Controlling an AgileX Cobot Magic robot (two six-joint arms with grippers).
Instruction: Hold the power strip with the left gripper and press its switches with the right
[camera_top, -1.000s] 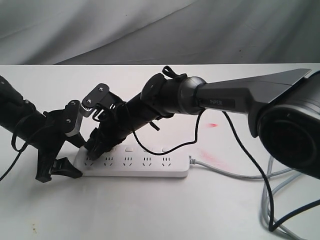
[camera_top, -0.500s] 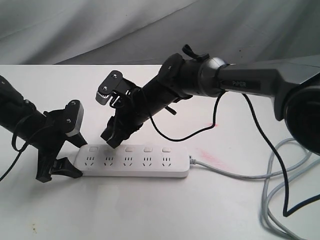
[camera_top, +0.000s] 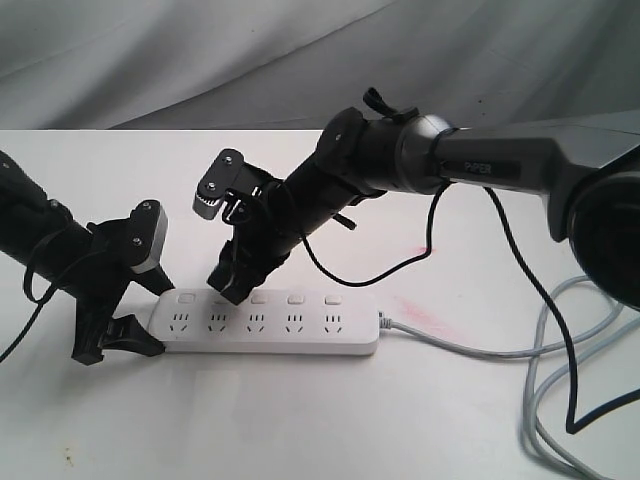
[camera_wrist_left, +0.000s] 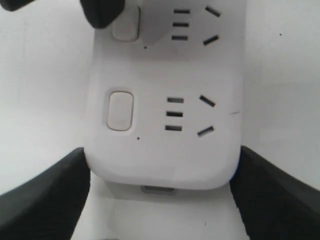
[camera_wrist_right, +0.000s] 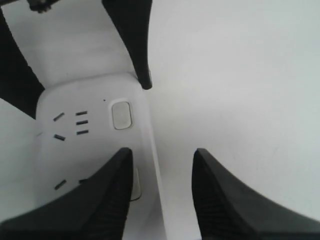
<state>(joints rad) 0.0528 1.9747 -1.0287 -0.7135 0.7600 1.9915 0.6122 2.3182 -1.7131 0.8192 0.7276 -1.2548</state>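
The white power strip (camera_top: 300, 335) lies flat on the table, its grey cord (camera_top: 455, 346) leaving on the right. My left gripper (camera_top: 160, 318) is shut on the strip's left end; in the left wrist view the two black fingers (camera_wrist_left: 47, 197) press against both sides of the rounded end (camera_wrist_left: 160, 160). My right gripper (camera_top: 229, 291) hangs tilted over the second switch from the left, with the jaws apart. One finger (camera_wrist_right: 112, 200) covers most of that switch (camera_wrist_right: 136, 184); the other stands off the strip's edge. The first switch (camera_wrist_right: 121, 115) and the other switches (camera_top: 258, 298) show uncovered.
A grey and a black cable (camera_top: 545, 400) loop on the table at the right. Red smudges (camera_top: 425, 249) mark the tabletop to the right of the strip. A grey cloth backdrop (camera_top: 300, 60) hangs beyond the table's far edge.
A second ago the right gripper was low on the strip's left part. It lifted off, then moved slightly to the right, over the second switch. The left gripper has not moved.
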